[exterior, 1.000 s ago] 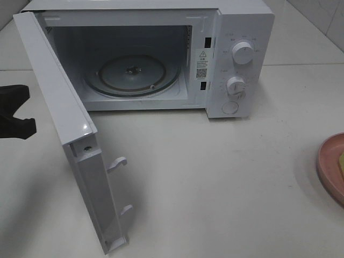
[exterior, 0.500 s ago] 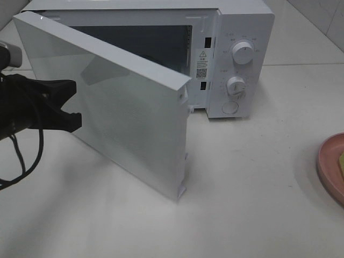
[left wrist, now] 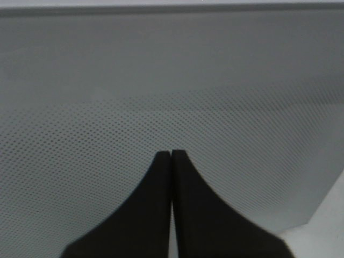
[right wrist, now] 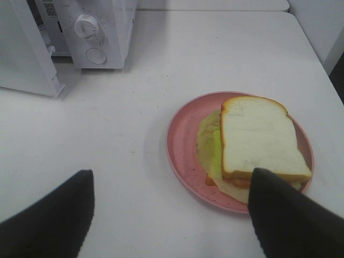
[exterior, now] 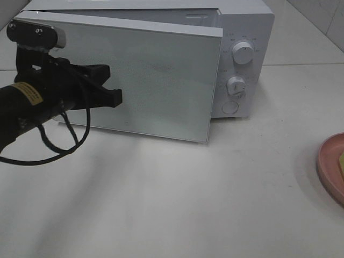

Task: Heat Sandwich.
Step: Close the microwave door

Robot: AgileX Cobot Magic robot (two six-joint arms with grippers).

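Exterior high: the left gripper (exterior: 110,86), clenched and empty, presses on the microwave door (exterior: 161,86); the pink plate (exterior: 329,161) sits far right.
Left wrist: shut fingertips (left wrist: 161,166) against the door's mesh.
Right wrist: the right gripper (right wrist: 171,207), spread wide and holding nothing, hovers just short of the sandwich (right wrist: 258,142), its long axis pointing away from the claw; this arm is nearer

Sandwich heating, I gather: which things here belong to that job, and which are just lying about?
Part of the job:
- sandwich, on the pink plate
- microwave, its door nearly shut
- left claw, shut, against the door
- right claw, open above the table

Lying about:
- nothing else in view
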